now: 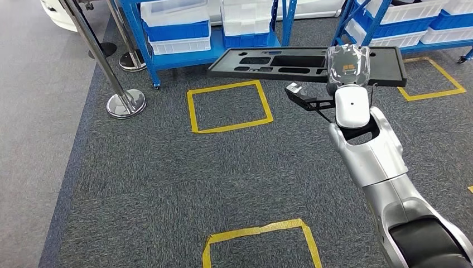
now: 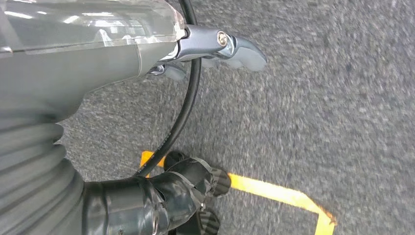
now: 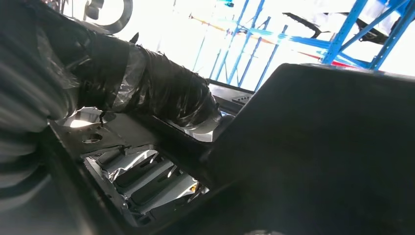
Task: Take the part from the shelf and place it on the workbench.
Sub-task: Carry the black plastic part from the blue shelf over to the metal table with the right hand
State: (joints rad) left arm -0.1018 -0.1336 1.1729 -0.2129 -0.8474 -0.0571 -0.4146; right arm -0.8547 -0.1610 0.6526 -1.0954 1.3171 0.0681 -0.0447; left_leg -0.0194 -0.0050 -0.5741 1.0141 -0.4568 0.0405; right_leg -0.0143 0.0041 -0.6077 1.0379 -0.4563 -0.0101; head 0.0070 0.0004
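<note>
Right robot hand (image 1: 347, 66) grips black part (image 1: 268, 60) before blue shelves (image 1: 184, 50); left robot hand (image 2: 195, 191) empty, fingers apart

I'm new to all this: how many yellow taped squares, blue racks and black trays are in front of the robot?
Yellow taped squares: 3, not counting a sliver of tape at the right edge
Blue racks: 2
Black tray: 1, held by the right hand
Total: 6

Grey carpet floor (image 1: 139, 184) with yellow tape squares (image 1: 230, 106), blue shelving (image 1: 184, 53) behind.
</note>
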